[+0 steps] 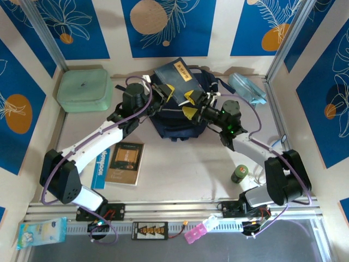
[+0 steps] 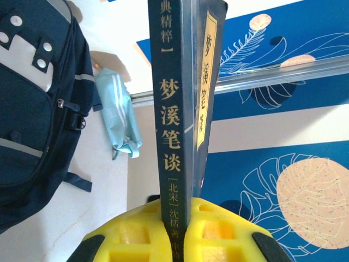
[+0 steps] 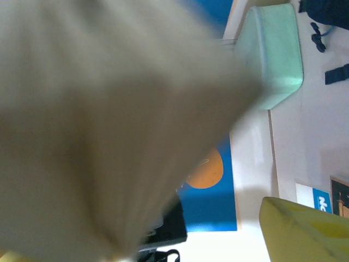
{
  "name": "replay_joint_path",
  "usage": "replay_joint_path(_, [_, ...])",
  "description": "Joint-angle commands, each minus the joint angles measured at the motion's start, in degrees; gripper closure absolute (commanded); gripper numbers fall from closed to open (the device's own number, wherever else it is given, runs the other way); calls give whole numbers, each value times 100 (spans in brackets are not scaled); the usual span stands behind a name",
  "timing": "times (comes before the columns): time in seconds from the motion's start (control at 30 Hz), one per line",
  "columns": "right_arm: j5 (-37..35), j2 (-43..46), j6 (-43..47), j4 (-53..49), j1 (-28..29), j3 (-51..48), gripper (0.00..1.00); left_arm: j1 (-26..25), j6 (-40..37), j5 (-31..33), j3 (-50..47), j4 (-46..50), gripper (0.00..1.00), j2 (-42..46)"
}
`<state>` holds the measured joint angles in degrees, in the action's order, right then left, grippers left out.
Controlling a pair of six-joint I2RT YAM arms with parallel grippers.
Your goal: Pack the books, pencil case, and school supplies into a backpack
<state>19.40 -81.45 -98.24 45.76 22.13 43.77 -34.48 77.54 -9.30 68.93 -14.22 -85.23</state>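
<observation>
While the left gripper (image 1: pixel 167 93) clamps the navy book (image 1: pixel 181 76) by its near end, long axis pointing away over the backpack (image 1: pixel 175 123), the right gripper (image 1: pixel 191 105) sits at the book's other corner, jaws seemingly parted, holding nothing I can make out.

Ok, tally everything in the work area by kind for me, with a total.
Books: 2 (navy book, tan-brown book)
Cases: 2 (pencil case, mint-green case)
Backpack: 1
Small green container: 1
Blue flat item, kind unclear: 1
Total: 7
</observation>
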Motion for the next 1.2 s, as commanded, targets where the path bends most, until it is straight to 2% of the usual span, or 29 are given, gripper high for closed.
replay_joint_path(0.0, [-368,-91,-253,378,89,141,27,-30,139,-27,56,-531,100,-4])
replay_joint_path(0.27, [-558,-147,-308,389,140,235,47,-39,295,-43,-71,-632,100,-19])
replay_joint_path(0.43, [-560,-449,-607,972,99,337,65,-34,286,-21,-116,-568,100,-1])
replay_joint_path(0.57, [-566,-422,-477,837,117,396,80,-3,249,30,-216,-426,100,61])
replay_joint_path(0.6, [-576,-377,-428,753,114,380,82,14,227,41,-238,-422,99,72])
replay_joint_path(0.73, [-587,-107,-64,228,92,312,88,65,-40,45,-173,-166,79,142])
replay_joint_path(0.93, [-687,656,863,-1202,-211,102,90,339,-1042,-129,-265,893,33,233])
replay_joint_path(1.03, [-860,1060,1560,-1964,-467,-84,90,501,-1888,-198,-139,1717,21,83])
replay_joint_path(1.17, [-999,1500,2043,-2738,-828,-303,90,616,-2813,-270,-29,2011,13,-373])
